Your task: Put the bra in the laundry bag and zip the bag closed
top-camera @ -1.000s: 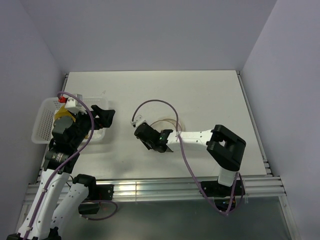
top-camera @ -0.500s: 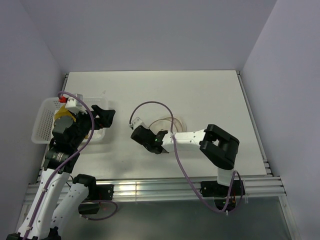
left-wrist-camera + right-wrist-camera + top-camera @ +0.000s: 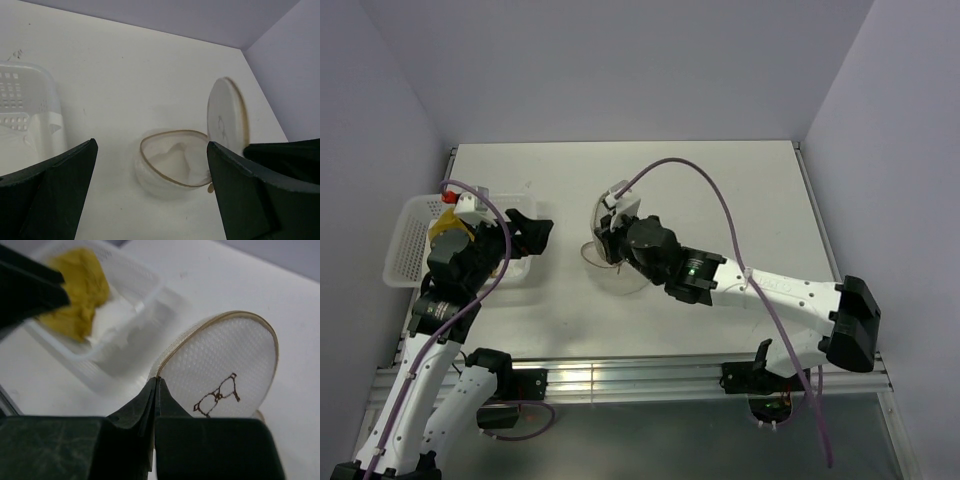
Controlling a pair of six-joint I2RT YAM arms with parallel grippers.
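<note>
The laundry bag [image 3: 172,162] sits open on the table, white mesh with a brownish zipper rim and a thin white cloth inside. Its round lid [image 3: 226,120], marked with a small bra drawing, stands upright. My right gripper [image 3: 157,381] is shut on the lid's rim [image 3: 225,370] and holds it up; in the top view this gripper [image 3: 607,235] is over the bag [image 3: 610,272]. The mustard-yellow bra [image 3: 80,287] lies in the white basket, also visible from above [image 3: 448,228]. My left gripper [image 3: 151,144] is open and empty, between basket and bag [image 3: 525,235].
The white perforated plastic basket [image 3: 405,240] stands at the table's left edge, with white cloth [image 3: 115,315] beside the bra. It also shows at the left of the left wrist view [image 3: 25,115]. Purple walls enclose the table. The right arm's cable arcs above the bag.
My right arm has reached out over the bag and raised the lid by its rim, so the bag now stands open. The left arm has hardly moved.
</note>
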